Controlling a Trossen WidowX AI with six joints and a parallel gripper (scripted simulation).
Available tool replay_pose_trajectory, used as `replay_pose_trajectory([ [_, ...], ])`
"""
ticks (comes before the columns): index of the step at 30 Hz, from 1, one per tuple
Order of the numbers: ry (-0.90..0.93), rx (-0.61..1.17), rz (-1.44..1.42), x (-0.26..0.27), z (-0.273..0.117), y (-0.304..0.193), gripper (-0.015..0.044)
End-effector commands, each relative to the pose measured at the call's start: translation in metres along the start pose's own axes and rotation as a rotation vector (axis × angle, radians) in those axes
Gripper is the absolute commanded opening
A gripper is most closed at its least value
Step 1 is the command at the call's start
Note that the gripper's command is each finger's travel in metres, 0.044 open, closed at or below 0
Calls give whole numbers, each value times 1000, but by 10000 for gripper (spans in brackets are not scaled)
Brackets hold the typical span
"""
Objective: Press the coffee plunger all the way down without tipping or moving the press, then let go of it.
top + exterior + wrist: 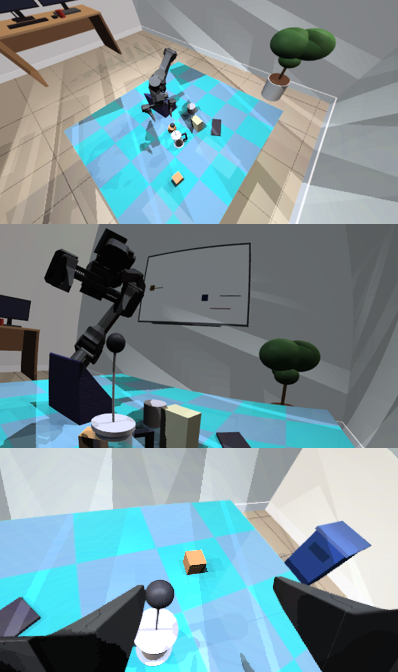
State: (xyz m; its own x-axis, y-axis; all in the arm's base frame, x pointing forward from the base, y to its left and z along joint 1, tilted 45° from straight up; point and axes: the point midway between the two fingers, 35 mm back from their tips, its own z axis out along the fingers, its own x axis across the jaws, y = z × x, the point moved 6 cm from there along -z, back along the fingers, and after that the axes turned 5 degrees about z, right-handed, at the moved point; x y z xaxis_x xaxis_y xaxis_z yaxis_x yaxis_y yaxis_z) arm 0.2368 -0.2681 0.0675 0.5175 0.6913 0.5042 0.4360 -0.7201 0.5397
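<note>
The approach is in hand: the gripper (pixel 207 623) hangs wide apart and empty, high up and back from the coffee press (pixel 156 640) on the mat, knob (pixel 159 594) raised. Next it must move forward over the knob, then lower onto it.

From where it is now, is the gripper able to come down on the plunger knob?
Probably yes: the open gripper is back from but higher than the knob, which stands free on its raised rod; nothing lies between them.

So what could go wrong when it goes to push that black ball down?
The plunger knob sits atop a long thin rod, fully raised, so an off-centre push could tip the press. The open gripper is still back from the knob, not centred over it. An orange block and a cream box crowd the press and could get bumped.
</note>
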Motion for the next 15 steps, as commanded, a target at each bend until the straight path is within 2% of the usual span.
replay_pose_trajectory([
  [1,147,-3,178,14,-17,14,440],
  [8,149,-3,179,22,10,-34,440],
  [15,150,-3,178,24,12,-33,440],
])
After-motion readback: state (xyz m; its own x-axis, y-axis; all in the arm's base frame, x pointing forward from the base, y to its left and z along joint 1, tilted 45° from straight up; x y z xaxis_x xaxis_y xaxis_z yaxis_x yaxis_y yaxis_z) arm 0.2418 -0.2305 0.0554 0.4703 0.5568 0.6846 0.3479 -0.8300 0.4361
